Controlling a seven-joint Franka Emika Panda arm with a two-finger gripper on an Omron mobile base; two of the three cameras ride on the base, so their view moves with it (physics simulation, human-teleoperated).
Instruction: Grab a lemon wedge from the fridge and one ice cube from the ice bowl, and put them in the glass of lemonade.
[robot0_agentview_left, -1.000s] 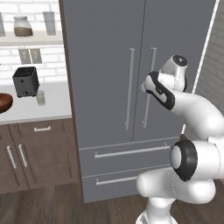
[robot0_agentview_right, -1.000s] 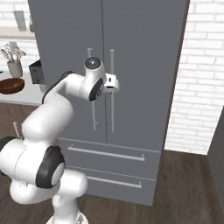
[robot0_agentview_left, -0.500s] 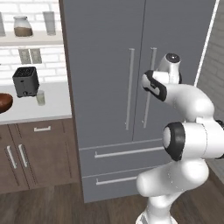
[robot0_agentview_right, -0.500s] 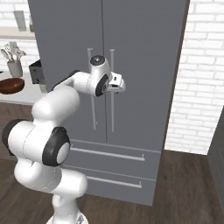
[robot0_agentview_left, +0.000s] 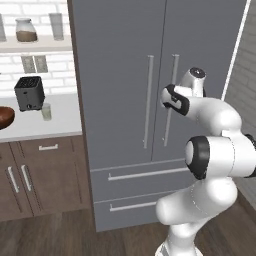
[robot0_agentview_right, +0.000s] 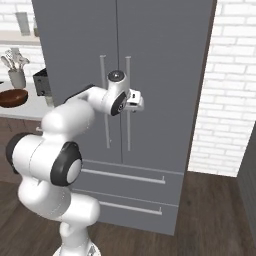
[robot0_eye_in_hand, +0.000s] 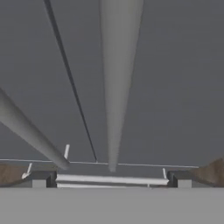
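Observation:
The grey two-door fridge (robot0_agentview_left: 120, 75) stands shut, so the lemon wedge is hidden. My gripper (robot0_agentview_right: 136, 103) is open at mid-height against the right door's thin silver handle (robot0_agentview_right: 128, 125); from the left it shows as the hand (robot0_agentview_left: 169, 99) beside that handle (robot0_agentview_left: 172, 75). In the hand view the same handle (robot0_eye_in_hand: 116, 87) runs up the middle, very close. The glass of lemonade (robot0_agentview_left: 46, 111) stands on the white counter next to the toaster (robot0_agentview_left: 29, 93). The reddish-brown ice bowl (robot0_agentview_left: 5, 118) (robot0_agentview_right: 13, 97) lies at the counter's left end; no ice cube can be made out.
Two fridge drawers with horizontal handles (robot0_agentview_left: 145, 173) sit below the doors. Dark brown cabinets (robot0_agentview_left: 40, 175) stand under the counter (robot0_agentview_left: 60, 125). A pale utensil cup (robot0_agentview_right: 16, 77) is behind the bowl. A white brick wall (robot0_agentview_right: 230, 90) flanks the fridge's right side.
The arm has stretched forward toward the fridge and brought the gripper up to the right door's handle. The jaws stayed open. Fridge and counter things have not moved.

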